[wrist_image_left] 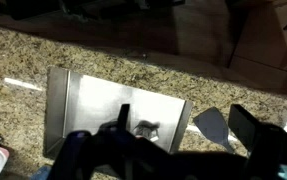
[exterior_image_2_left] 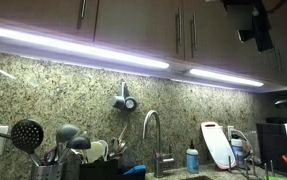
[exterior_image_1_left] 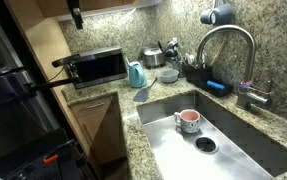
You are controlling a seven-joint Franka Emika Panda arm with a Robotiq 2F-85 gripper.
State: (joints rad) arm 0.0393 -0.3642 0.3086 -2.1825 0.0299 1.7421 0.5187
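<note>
Claw hangs high over the bench, jaws fully spread, empty. We judge this the approach stage: reaching the cup in the sink needs a long descent.

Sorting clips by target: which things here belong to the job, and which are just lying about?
Job, likely: open tool, high up, facing the sink; mug.
Lying about: toaster oven, teal jug, sponge, faucet.

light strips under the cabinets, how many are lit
2: a long light strip at the left, a shorter light strip above the cutting board. Others may be out of frame.
</note>
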